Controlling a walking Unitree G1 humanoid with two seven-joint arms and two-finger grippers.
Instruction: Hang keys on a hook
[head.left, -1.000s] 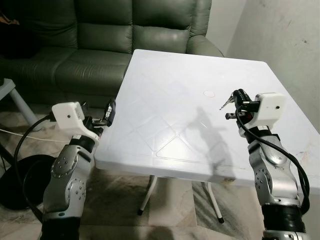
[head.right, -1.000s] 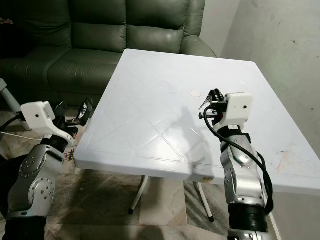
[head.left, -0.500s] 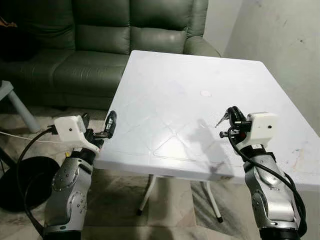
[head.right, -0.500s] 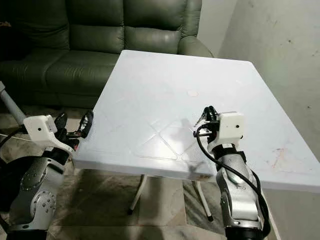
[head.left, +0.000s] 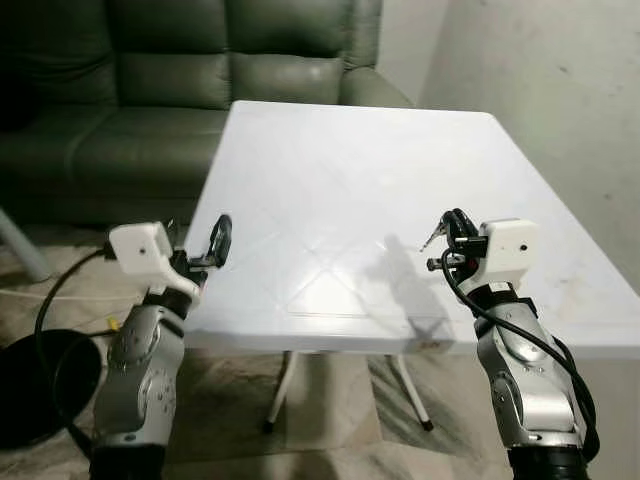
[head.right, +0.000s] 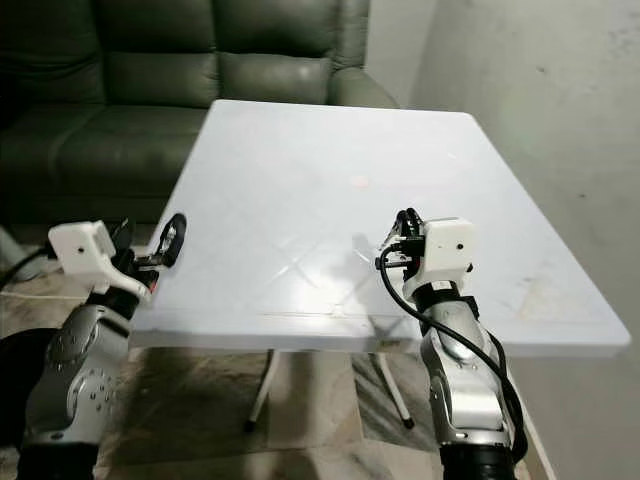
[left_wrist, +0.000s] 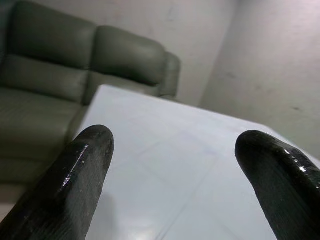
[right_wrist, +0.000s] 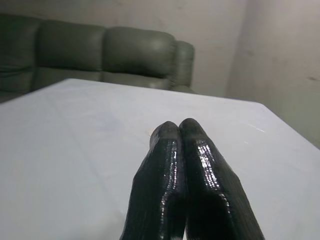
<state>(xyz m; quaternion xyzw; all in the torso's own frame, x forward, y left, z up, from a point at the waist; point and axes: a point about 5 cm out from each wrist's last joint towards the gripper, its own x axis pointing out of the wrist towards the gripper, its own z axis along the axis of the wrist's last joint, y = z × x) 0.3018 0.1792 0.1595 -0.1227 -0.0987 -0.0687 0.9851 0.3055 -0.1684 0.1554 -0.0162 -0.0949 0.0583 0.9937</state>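
White table (head.left: 330, 170), dark green sofa (head.left: 150, 70)

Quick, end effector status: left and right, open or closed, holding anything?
Left end effector: open, holding nothing, at the table's near left edge.
Right end effector: closed on the keys, above the table.

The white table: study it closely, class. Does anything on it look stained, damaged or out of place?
Yes. The white table has a brownish smear near its right edge, beside the right gripper, which is shut on a key. A small faint ring mark sits near the middle. Nothing looks broken or spilled.
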